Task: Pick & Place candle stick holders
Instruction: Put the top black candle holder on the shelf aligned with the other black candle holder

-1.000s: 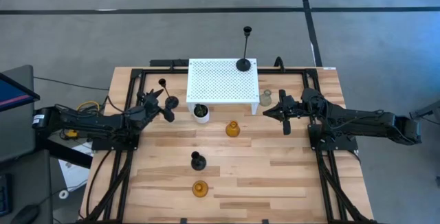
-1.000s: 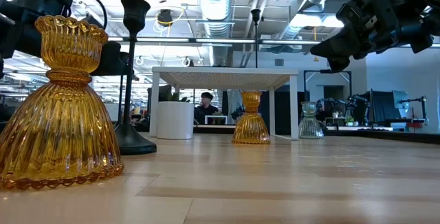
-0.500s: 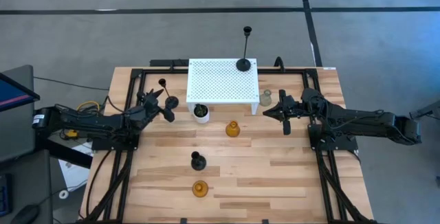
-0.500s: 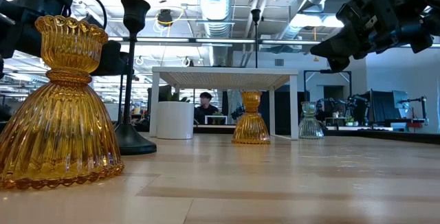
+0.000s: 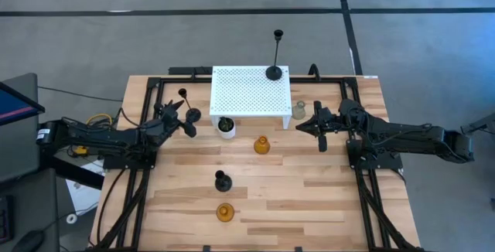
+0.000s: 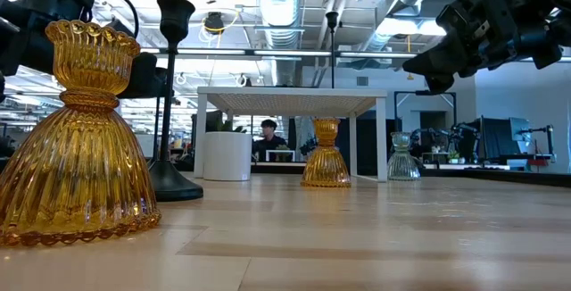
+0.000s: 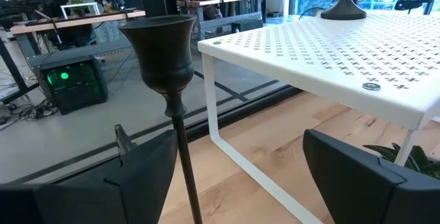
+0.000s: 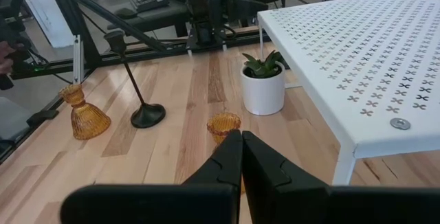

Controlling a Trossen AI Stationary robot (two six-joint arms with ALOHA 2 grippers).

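Candle holder [image 7: 165, 66] btwn open left jaws.

Wooden table [image 5: 309, 198]: white perforated shelf [image 5: 250, 91] at twelve o'clock, white plant pot [image 5: 226, 127] beside it, amber holders [image 5: 262, 144] centre and six o'clock, black holder [image 5: 223, 180] between.

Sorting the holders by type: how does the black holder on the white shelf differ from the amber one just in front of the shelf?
The black holder on the shelf is tall with a thin stem and opaque; the amber holder is squat, ribbed glass and see-through. The black one stands on the white shelf, the amber one on the table. Both stand upright.
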